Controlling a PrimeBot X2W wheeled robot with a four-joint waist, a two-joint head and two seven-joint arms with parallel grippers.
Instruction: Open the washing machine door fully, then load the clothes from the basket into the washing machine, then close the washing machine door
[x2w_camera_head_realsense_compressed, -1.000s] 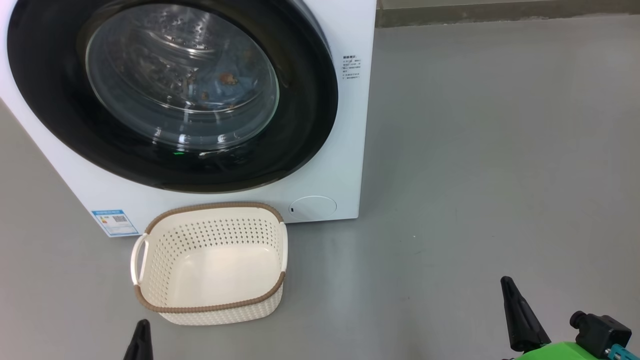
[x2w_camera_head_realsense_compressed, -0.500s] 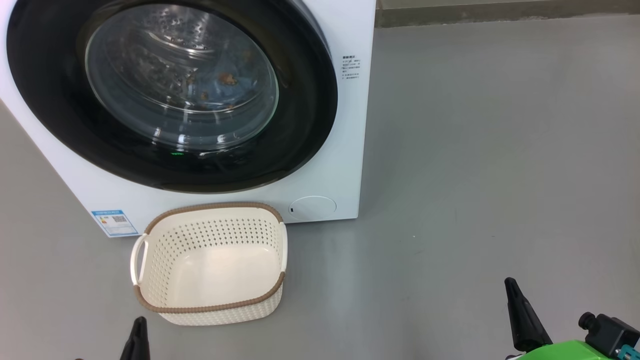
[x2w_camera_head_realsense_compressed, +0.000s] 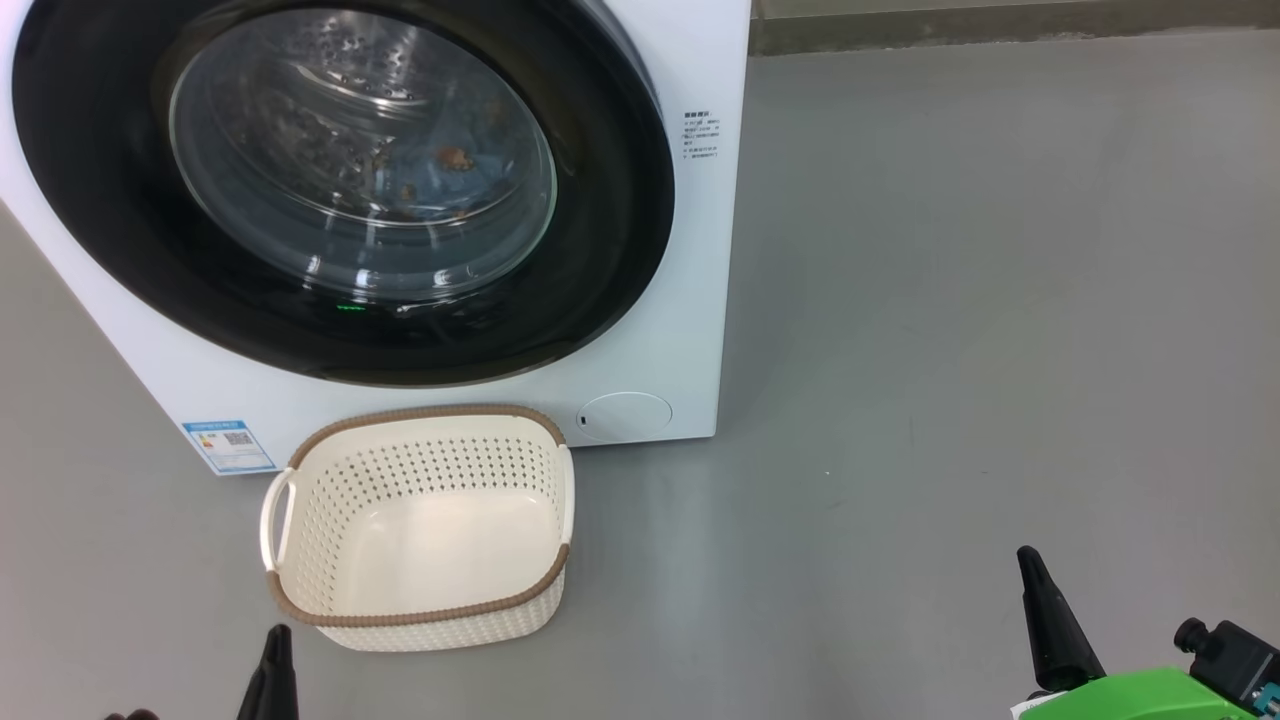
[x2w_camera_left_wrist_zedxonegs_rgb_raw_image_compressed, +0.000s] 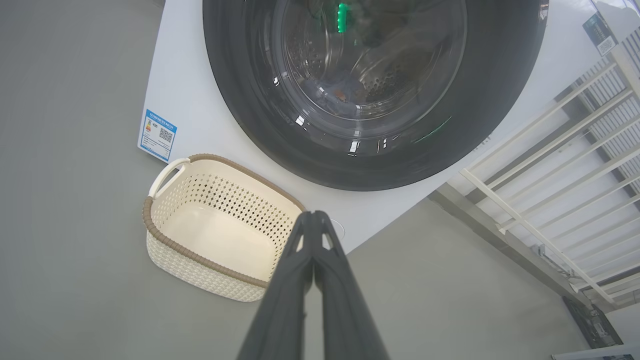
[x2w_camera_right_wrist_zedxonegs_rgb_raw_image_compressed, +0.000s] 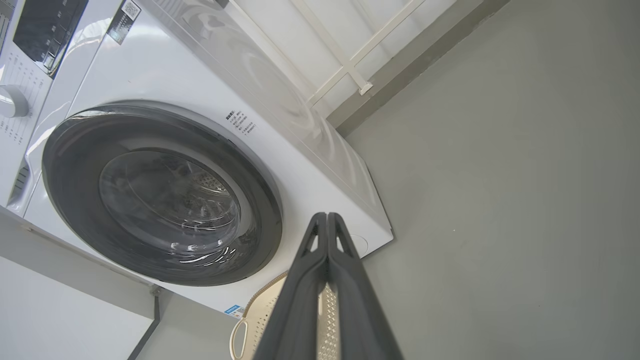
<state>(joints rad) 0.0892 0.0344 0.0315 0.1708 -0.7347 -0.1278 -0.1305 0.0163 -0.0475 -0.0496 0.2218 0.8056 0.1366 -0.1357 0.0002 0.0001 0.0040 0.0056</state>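
Perforated cream basket (x2w_camera_head_realsense_compressed: 420, 620), brown woven rim, glossy round door (x2w_camera_head_realsense_compressed: 600, 250)

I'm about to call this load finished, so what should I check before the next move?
1. Round black-rimmed glass door shut against white front-loading washing machine: ok.
2. Door latch caught: cannot tell.
3. Cream perforated plastic basket empty: ok.
4. Bear-print fabric clothes behind the glass, in the drum: ok.
5. Left hand shut, holding nothing: ok.
6. Right hand shut, holding nothing: ok.
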